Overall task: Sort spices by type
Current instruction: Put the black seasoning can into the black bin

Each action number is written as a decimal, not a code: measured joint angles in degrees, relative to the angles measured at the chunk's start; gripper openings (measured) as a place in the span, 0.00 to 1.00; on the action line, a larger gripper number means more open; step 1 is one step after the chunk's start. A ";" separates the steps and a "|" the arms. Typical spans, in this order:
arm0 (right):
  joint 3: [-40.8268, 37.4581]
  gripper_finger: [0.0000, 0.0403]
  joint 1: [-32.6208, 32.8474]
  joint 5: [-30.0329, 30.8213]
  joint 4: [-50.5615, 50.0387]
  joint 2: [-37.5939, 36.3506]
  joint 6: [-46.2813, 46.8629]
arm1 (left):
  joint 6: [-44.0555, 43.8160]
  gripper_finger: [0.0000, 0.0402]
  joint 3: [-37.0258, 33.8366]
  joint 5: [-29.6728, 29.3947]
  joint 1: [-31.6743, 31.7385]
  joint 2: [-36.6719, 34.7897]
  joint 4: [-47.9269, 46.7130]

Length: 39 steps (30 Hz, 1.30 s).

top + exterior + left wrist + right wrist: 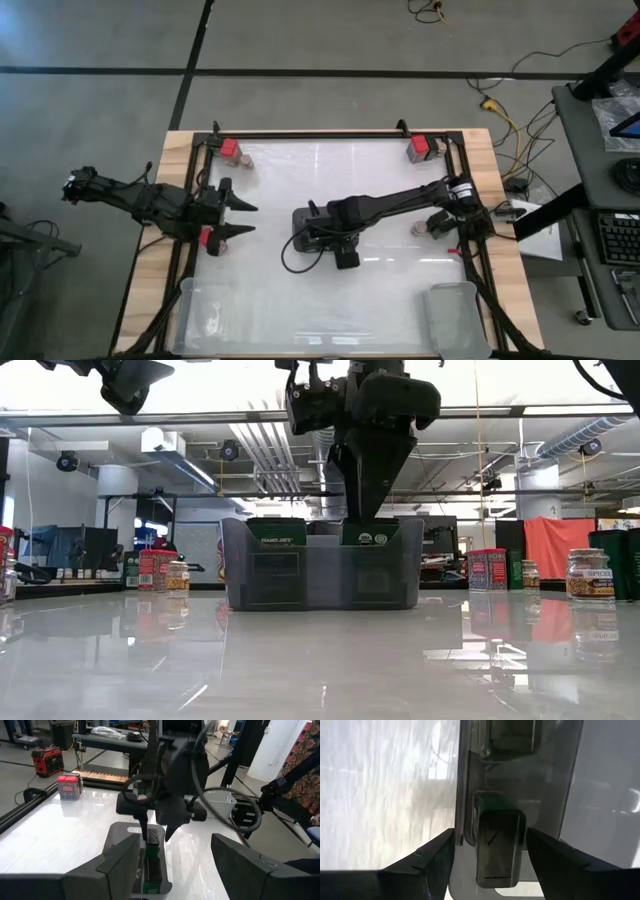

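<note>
A dark grey slotted holder [320,575] stands mid-table with two dark, green-labelled boxes upright in it. My right gripper [490,855] hangs over it, pointing down, open, its fingers on either side of the top of one box [497,845]. My left gripper [175,865] waits open and nearly level at the table's left, facing the holder. Red square spice boxes [232,150] [420,148] stand at the far corners, with a third one [207,237] under my left arm. A small round jar [420,228] stands at the right. My right gripper comes from above, pointing down, with one finger [545,855] close beside the box's side and the other [437,857] outside the holder's wall [462,820]. I cannot tell whether either finger touches the box. The box stands upright in its slot.
Two clear plastic bins [215,310] [455,315] sit along the near edge. A black frame rail [330,134] runs round the table. In the low view more red boxes [152,568] [487,568] and jars [590,573] [178,574] stand either side of the holder.
</note>
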 joint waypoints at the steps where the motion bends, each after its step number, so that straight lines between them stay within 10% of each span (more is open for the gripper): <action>1: 0.00 0.60 0.09 0.15 0.02 -0.61 -0.26 | 0.49 0.57 0.00 0.08 0.00 0.00 0.00; 13: -1.68 0.72 4.30 10.57 -9.56 -16.58 16.03 | 5.93 0.57 -0.02 2.05 -0.04 1.61 5.35; 25: -24.55 0.89 9.48 10.02 -14.52 -35.23 44.70 | 8.52 0.57 -0.39 12.04 0.00 7.18 13.55; 39: -37.52 0.91 14.68 6.87 -24.13 -38.50 33.10 | 6.10 0.57 -0.39 9.78 -0.03 11.43 16.06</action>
